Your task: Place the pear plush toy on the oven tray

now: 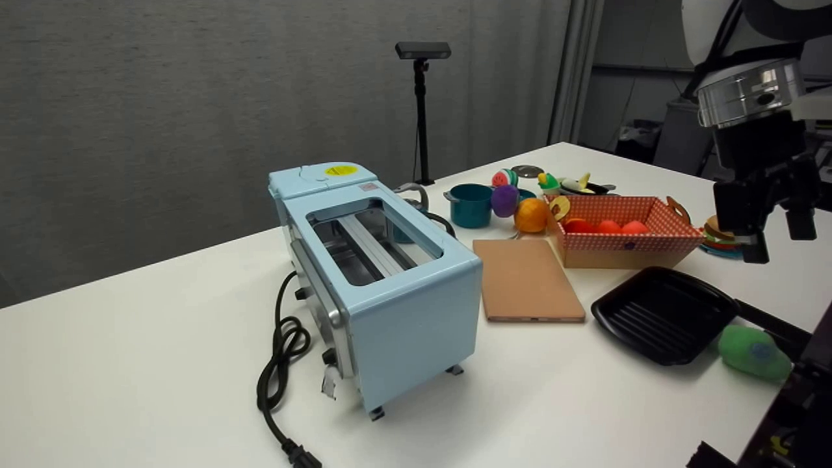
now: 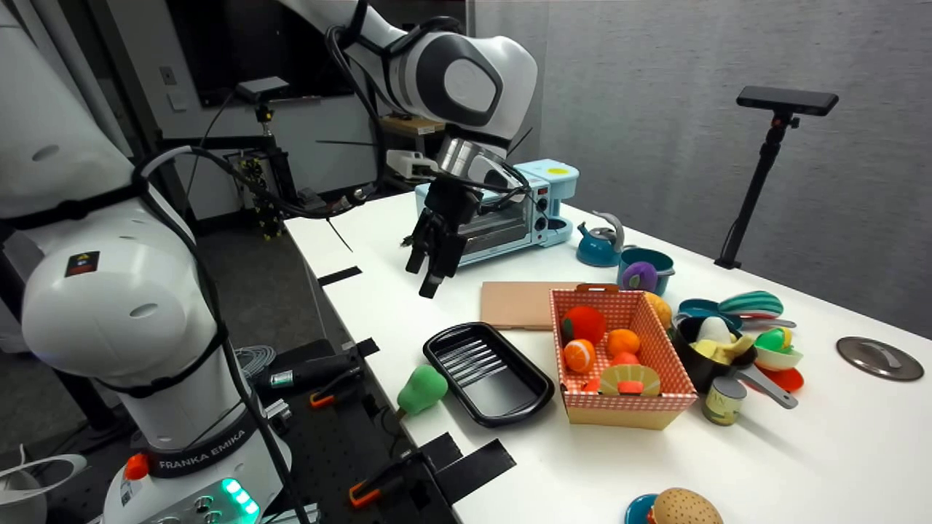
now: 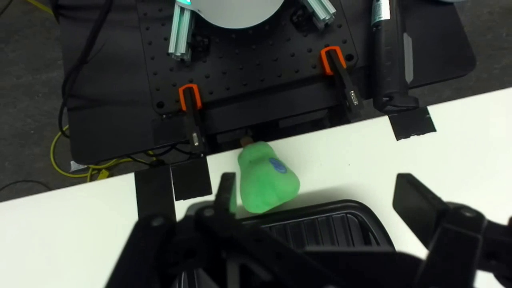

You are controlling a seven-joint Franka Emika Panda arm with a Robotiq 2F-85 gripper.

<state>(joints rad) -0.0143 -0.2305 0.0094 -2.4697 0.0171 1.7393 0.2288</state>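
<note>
Here, the pear plush toy (image 3: 267,182), bright green with a blue mark, lies on its side at the edge of the white table (image 2: 837,458); in the wrist view its brown stalk (image 3: 247,141) reaches past that edge. Just beside it sits the oven tray (image 2: 502,386), black and shallow, with rounded corners, a raised rim and a ribbed stretch of floor; the pear is outside it, and from where I stand I cannot tell whether the two touch. The gripper (image 1: 779,240), its two fingers (image 3: 414,205) spread well apart, hangs above the table, away from both pear and tray, carried by the white arm (image 2: 466,84). Black tape (image 2: 477,469) is stuck to the table near the pear. Next to the tray stands a crate (image 2: 619,417) lined in red check, holding red and orange toy fruits (image 2: 585,325); a flat light-brown board (image 1: 530,279) lies near both. Beyond the board stands a light-blue oven (image 1: 416,344) with a window in its top, a black cord (image 1: 282,352) looped beside it. Farther out are a teal pot (image 1: 469,211) with a purple toy (image 1: 505,201) by it, a kettle (image 2: 598,251), a can (image 2: 724,400) and, well apart, a lid (image 2: 879,358) and a toy burger (image 2: 684,507). Before a grey curtain (image 1: 195,130), a camera (image 1: 422,51) stands on a black post (image 1: 420,117).
</note>
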